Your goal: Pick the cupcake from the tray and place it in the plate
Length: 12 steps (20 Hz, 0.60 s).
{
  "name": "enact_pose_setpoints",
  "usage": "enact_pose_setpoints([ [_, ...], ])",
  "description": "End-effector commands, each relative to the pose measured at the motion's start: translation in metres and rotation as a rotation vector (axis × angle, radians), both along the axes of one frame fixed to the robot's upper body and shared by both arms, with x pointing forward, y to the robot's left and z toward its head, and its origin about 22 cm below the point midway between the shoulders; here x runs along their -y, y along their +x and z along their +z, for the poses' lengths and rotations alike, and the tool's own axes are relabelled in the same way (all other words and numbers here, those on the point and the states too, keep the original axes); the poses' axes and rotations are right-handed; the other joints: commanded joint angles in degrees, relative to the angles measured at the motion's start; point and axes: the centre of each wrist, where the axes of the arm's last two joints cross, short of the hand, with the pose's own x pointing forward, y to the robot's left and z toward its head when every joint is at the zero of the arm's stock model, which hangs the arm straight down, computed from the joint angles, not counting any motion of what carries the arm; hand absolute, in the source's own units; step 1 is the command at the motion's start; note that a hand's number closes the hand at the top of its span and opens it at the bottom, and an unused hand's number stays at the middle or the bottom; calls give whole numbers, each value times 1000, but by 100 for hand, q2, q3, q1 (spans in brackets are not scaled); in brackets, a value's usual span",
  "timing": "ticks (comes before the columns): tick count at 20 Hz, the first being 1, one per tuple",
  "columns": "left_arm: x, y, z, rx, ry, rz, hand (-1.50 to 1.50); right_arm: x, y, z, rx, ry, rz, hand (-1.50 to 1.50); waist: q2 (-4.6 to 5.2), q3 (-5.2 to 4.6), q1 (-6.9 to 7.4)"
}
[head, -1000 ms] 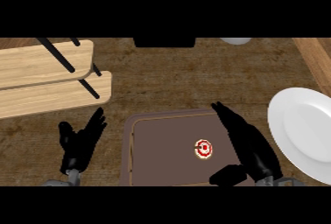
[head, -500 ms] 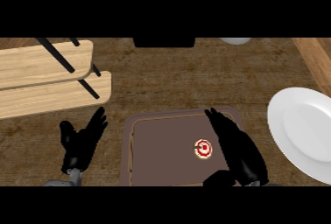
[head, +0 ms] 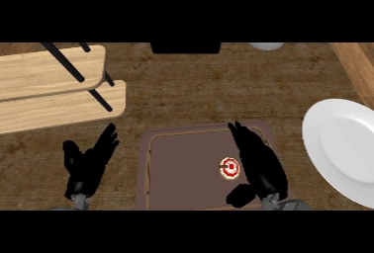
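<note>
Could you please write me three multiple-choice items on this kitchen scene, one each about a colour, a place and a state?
1. What colour is the plate? A brown; B white; C red.
2. Where is the cupcake? A on the tray; B on the plate; C in a bowl.
3. How is the right hand? A curled round the cupcake; B open beside the cupcake; C out of view.

Answers: B, the plate at the right is plain white. A, the cupcake sits inside the tray's rim. B, its fingers lie straight just right of the cupcake.
</note>
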Motion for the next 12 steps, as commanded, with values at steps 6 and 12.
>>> enact_pose_setpoints([
  [6,4,4,-5,-2,3,6,0,-18,11,-23,-77,-38,34,-150,1,0,1],
  [12,13,5,2,23,-6,1,0,-18,10,-31,-18,-133,128,150,-1,0,-2],
])
